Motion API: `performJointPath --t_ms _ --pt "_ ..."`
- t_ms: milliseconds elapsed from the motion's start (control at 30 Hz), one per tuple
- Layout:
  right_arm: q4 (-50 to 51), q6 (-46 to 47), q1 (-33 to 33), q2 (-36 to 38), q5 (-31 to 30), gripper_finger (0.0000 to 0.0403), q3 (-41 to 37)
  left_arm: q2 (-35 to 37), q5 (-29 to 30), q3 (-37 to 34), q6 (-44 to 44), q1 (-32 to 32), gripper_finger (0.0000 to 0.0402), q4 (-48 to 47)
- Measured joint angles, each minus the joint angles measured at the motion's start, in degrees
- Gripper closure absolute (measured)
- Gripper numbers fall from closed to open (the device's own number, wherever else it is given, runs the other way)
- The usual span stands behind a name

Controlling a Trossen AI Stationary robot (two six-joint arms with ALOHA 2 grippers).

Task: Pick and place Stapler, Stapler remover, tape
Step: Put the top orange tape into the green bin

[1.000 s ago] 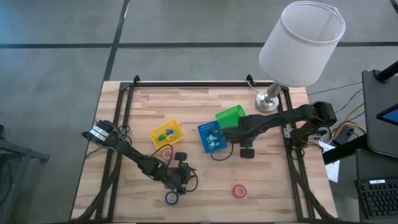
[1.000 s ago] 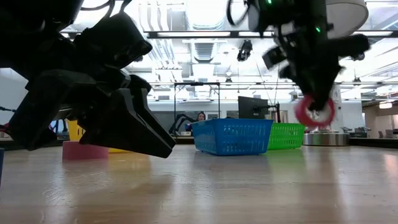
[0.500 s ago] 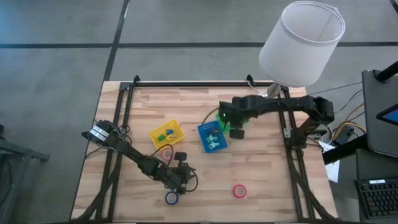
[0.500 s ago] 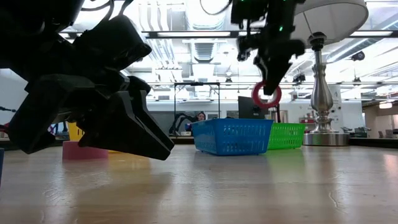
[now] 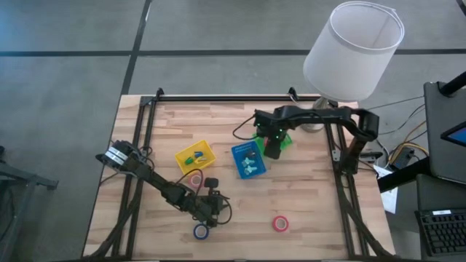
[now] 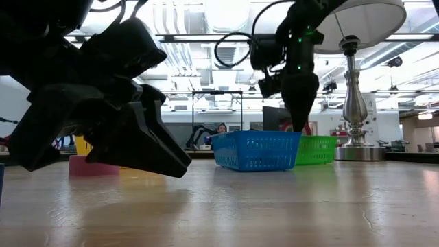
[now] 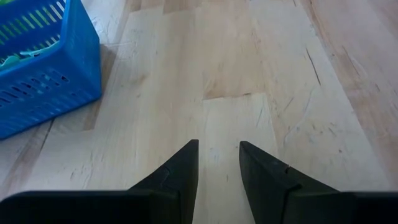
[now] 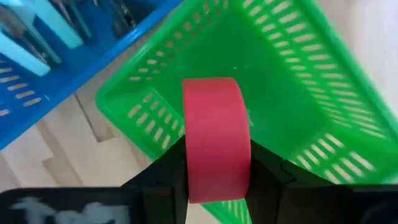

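Right wrist view: red tape roll point(image 8: 216, 138) seen edge-on between the two dark fingers point(image 8: 168, 171) of the right gripper point(image 8: 217, 180), both fingers against the roll's flat sides, directly above the green bin point(image 8: 298, 93); blue bin point(image 8: 56, 62) just beside the green one, holding pale blue items. Barely visible in the high view, where the right gripper point(image 5: 271, 148) hides most of the roll and covers part of the green bin point(image 5: 285, 140), with the blue bin point(image 5: 248, 160) just to its side. Low view: right gripper point(image 6: 300, 103) pointing straight down, tips dipping behind the rims of the blue bin point(image 6: 255, 151) and green bin point(image 6: 317, 149); roll partly visible there. Right arm reaching across from the table's right edge, past the lamp point(image 5: 352, 54), wrist bent downward. Left wrist view only: left gripper point(image 7: 219, 163) with fingers parted by a narrow gap, nothing between them, bare wooden table point(image 7: 249, 62) ahead. High view: left arm stretched low along the table toward the near edge, left gripper point(image 5: 210, 211) just beside a blue tape roll point(image 5: 201, 231); pink tape roll point(image 5: 194, 179) behind the gripper next to the yellow bin point(image 5: 195, 155); second red tape roll point(image 5: 280, 223) well apart to the gripper's right. Low view: left gripper point(image 6: 103, 110) as a large dark mass close to the lens, pink roll point(image 6: 84, 166) beyond it.
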State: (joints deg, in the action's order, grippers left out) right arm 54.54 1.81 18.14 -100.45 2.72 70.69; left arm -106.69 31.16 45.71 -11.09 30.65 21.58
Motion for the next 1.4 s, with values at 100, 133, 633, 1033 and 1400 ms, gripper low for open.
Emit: performJointPath --t_ms 100,133,633,1033,1400 --pt "-0.3 -2.14 0.21 -1.37 3.37 0.0277 -0.68 0.0 0.0 -0.02 -0.02 0.0 0.0282 -0.23" --pt "-0.37 -2.67 0.17 -1.84 3.34 0.0274 -0.69 0.0 0.0 -0.02 -0.02 0.0 0.0282 -0.22" --pt "-0.82 -6.86 0.52 -2.9 -10.85 0.0239 -0.69 0.0 0.0 -0.02 -0.02 -0.21 0.0282 -0.65" --pt "1.62 -5.75 0.52 -2.64 -8.83 0.0255 -0.67 0.0 0.0 -0.02 -0.02 -0.55 0.0282 -0.67" --pt "0.96 -12.38 0.51 1.06 9.33 0.0303 -0.63 0.0 0.0 -0.04 -0.02 -1.07 0.0282 -0.83"
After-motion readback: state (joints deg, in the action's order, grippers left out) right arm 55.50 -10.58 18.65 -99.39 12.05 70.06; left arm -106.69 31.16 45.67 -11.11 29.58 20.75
